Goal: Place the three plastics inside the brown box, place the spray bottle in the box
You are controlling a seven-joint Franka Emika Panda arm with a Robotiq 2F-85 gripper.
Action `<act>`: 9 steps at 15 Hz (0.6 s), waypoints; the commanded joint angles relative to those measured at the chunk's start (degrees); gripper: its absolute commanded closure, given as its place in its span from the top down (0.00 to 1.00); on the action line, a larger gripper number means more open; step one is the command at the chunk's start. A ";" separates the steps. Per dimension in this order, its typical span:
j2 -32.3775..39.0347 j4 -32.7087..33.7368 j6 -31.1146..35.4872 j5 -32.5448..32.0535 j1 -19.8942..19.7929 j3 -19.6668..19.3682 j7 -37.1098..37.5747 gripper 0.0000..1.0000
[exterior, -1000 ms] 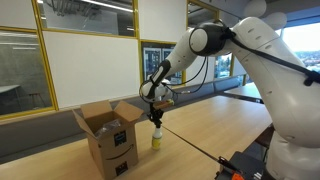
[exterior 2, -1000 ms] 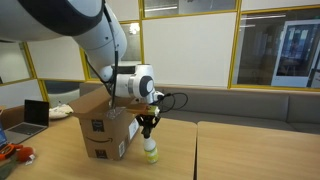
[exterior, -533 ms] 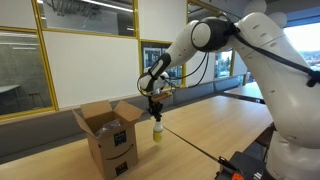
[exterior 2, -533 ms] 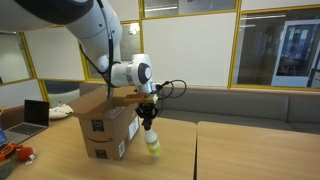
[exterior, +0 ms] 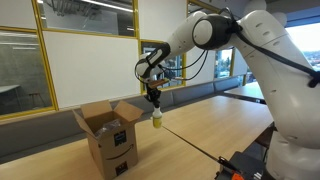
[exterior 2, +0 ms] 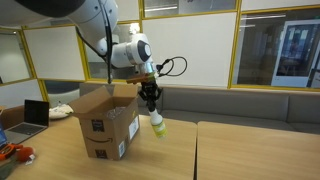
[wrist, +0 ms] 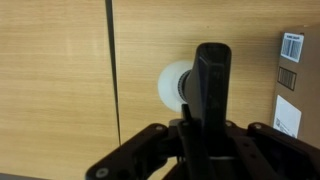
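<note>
While tool (exterior 2: 150,104) holds spray bottle (exterior 2: 157,124) aloft, beside brown box (exterior 2: 100,132) flap

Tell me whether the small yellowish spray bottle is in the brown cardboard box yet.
Out. The spray bottle hangs from the shut gripper beside the brown box, not over its opening.

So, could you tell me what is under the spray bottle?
Bare wooden table: the spray bottle hangs clear of it in the gripper, beside the brown box. In the wrist view the bottle itself covers the spot straight below.
</note>
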 commanded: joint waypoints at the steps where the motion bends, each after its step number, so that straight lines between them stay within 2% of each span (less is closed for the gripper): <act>1: 0.95 8.70 -6.79 -2.62 0.76 -0.82 0.51 0.12; 6: 4.39 19.71 -13.47 -4.47 1.81 -0.24 -0.34 0.12; 9: 7.36 27.18 -17.45 -6.47 3.96 -0.12 -0.62 0.12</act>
